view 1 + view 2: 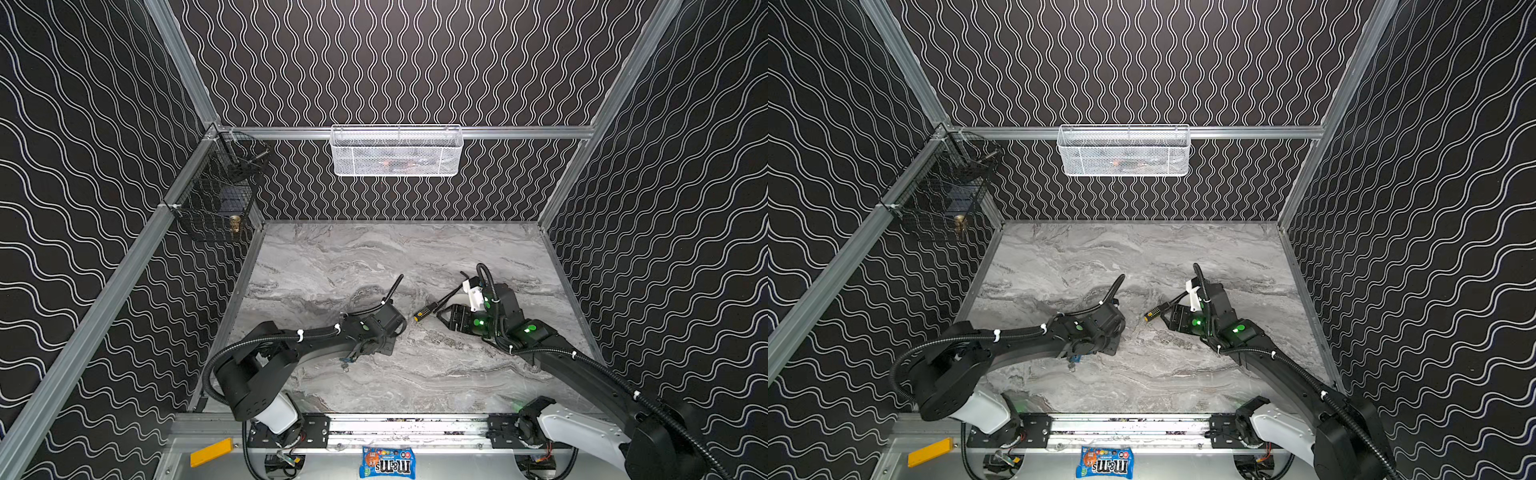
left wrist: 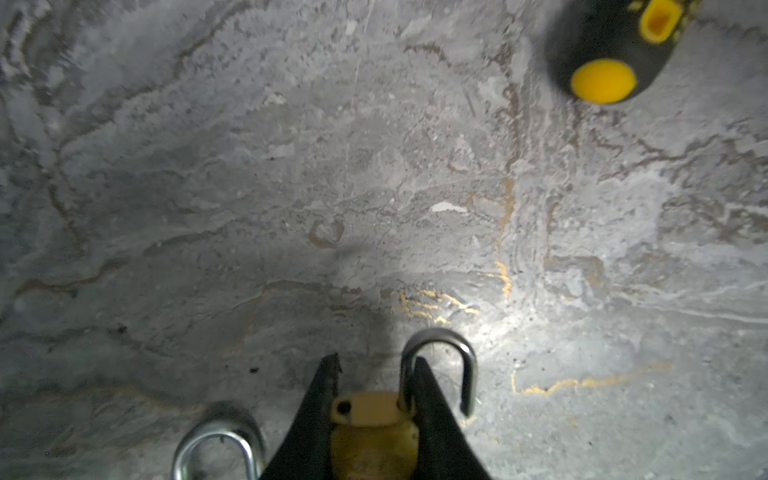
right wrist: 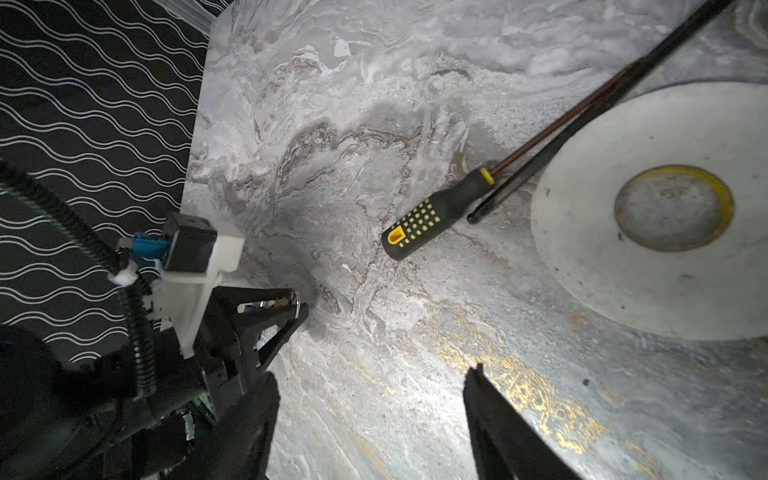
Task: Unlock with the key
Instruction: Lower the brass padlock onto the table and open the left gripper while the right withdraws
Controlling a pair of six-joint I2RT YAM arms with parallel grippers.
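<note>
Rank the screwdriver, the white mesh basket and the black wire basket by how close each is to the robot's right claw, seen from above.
In a top view, from the right gripper:
1. screwdriver, lying right beside it, just to its left.
2. white mesh basket, hanging at the back, in the middle.
3. black wire basket, hanging in the back left corner.

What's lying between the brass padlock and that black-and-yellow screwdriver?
Nothing: in the left wrist view only bare marble table stretches from the padlock to the screwdriver.
</note>
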